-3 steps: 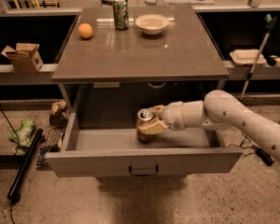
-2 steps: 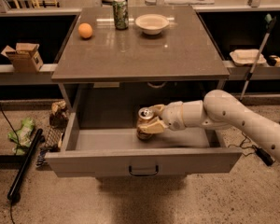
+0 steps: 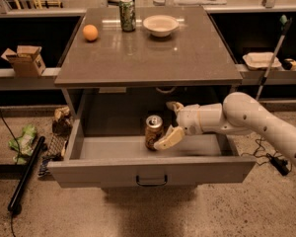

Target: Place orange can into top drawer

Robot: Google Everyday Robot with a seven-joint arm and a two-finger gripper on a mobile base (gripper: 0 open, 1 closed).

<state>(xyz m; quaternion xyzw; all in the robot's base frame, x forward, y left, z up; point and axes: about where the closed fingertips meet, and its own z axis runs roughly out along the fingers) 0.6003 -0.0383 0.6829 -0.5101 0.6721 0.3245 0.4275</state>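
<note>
The orange can [image 3: 153,131] stands upright on the floor of the open top drawer [image 3: 153,170], near its middle. The drawer is pulled out from under the grey table, with its small dark handle [image 3: 151,181] facing me. My gripper [image 3: 171,122] reaches in from the right, just to the right of the can, on a white arm. Its fingers are spread apart: one pale finger [image 3: 169,138] lies low beside the can, and the other [image 3: 175,105] sits higher and further back. The can is not clamped between them.
On the tabletop [image 3: 187,58] stand a green can [image 3: 127,14], a round orange fruit [image 3: 90,32] and a white bowl [image 3: 161,25]. A cardboard box [image 3: 24,59] sits on the left shelf and a white tray [image 3: 260,59] on the right. A black pole [image 3: 24,174] lies on the floor at left.
The fingers were closed around the can before; now they have spread and let it go. The can stays upright at the same spot in the drawer.
</note>
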